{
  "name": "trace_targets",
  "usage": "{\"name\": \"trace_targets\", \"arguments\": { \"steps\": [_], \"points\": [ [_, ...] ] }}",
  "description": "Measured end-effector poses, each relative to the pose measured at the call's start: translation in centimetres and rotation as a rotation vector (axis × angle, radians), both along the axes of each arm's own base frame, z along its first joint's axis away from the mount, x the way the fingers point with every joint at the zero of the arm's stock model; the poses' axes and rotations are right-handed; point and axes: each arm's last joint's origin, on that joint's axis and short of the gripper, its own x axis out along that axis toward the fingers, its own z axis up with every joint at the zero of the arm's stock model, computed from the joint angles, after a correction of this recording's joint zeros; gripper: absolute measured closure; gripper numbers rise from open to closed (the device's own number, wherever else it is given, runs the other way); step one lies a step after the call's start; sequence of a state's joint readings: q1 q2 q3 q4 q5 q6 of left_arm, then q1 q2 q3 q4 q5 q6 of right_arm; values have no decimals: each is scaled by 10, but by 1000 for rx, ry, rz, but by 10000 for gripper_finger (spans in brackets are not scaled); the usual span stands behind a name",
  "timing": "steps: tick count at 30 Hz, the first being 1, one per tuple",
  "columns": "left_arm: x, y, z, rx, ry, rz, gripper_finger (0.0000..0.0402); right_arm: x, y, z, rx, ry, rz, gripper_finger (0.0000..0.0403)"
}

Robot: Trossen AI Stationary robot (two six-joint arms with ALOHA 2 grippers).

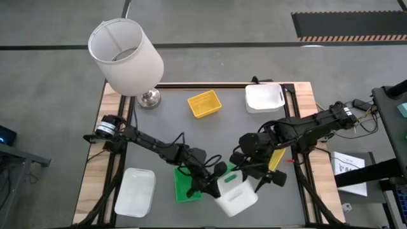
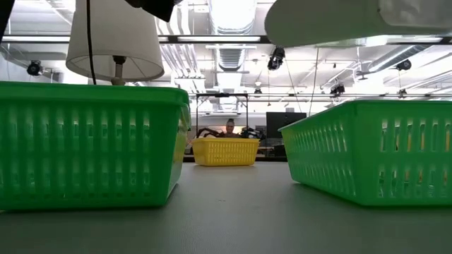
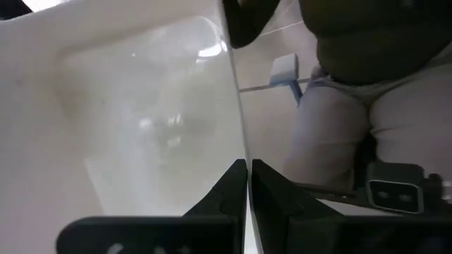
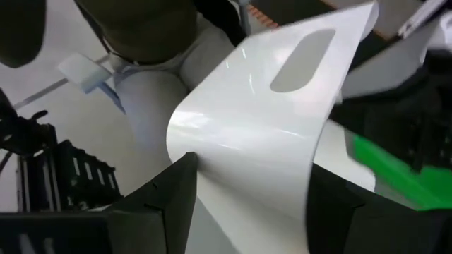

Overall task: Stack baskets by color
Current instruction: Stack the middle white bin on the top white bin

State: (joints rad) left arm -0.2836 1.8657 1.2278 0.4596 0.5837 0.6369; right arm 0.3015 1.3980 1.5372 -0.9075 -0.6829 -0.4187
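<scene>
A white basket (image 1: pixel 236 194) hangs in the air over the table's near middle, between my two grippers. My left gripper (image 1: pixel 215 181) is shut on its wall. My right gripper (image 4: pixel 251 176) stands wide open, one finger on each side of the basket's end with the handle slot (image 4: pixel 304 56). Below, two green baskets (image 2: pixel 92 144) (image 2: pixel 374 148) rest bottom down on the table. One yellow basket (image 1: pixel 204 104) sits at the far middle. Another yellow basket (image 1: pixel 276 159) is half hidden under my right arm. My left gripper pinches one thin side wall (image 3: pixel 240 141) of the white basket between its two fingers, at the wall's rim. One finger is inside the basket and one outside. The basket is lifted clear of the table and tilted. My right gripper's fingers (image 4: pixel 176 187) stand close against the basket's sides. I cannot tell whether they touch it.
A lamp with a white shade (image 1: pixel 127 54) stands at the far left corner. Other white baskets lie at the far right (image 1: pixel 264 97) and near left (image 1: pixel 135 191). A person stands beyond the table in the wrist views.
</scene>
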Motion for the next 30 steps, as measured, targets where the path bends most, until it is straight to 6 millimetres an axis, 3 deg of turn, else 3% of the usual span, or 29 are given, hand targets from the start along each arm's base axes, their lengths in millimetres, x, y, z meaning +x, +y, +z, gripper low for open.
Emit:
{"name": "trace_targets", "arguments": {
  "steps": [9, 21, 30],
  "points": [
    [-1, 1, 2, -13, 34, 11, 402, -13, -6, 12, -20, 23, -107, 211],
    [-5, 0, 7, -17, 26, -31, 401, 0, -4, 4, -50, -26, -153, 211],
    [-7, 1, 8, -24, 44, -55, 401, -13, -13, 20, -93, -89, -273, 211]
  ]
}}
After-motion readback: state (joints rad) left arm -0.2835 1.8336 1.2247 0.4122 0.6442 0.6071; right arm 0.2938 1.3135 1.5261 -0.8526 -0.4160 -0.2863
